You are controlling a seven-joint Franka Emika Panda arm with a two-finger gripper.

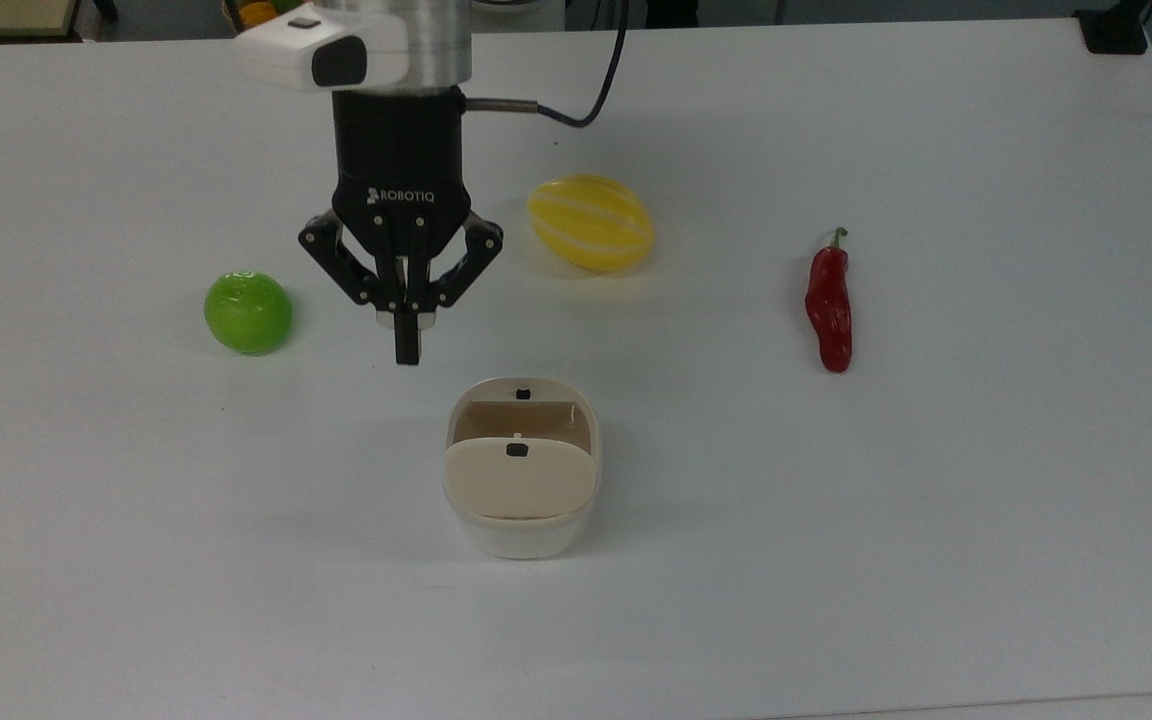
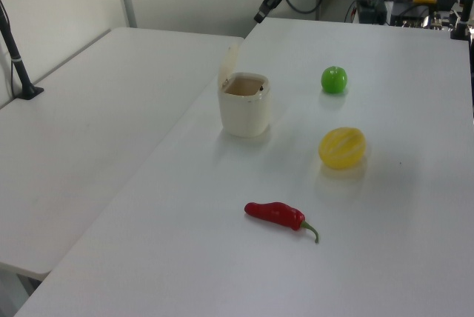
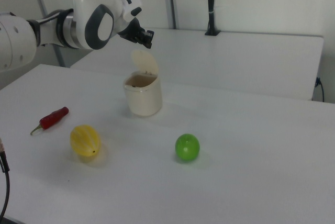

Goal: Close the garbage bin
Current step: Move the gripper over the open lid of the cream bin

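The cream-white garbage bin (image 1: 521, 520) stands on the white table, its beige lid (image 1: 519, 480) hinged up and its brownish inside showing. The left view has the bin (image 2: 244, 109) with the lid (image 2: 228, 64) upright at its far left side. In the right view the lid (image 3: 145, 63) rises behind the bin (image 3: 142, 97). My gripper (image 1: 406, 348) is shut on nothing, fingers pointing toward the bin, just above and to the left of it in the top view. It hangs high over the bin in the left view (image 2: 261, 17) and close above the lid in the right view (image 3: 148, 38).
A green round fruit (image 1: 248, 312) lies to the top view's left of the gripper. A yellow melon (image 1: 591, 222) and a red chili pepper (image 1: 828, 305) lie to the top view's right. A second white table (image 2: 81, 132) adjoins on the left view's left.
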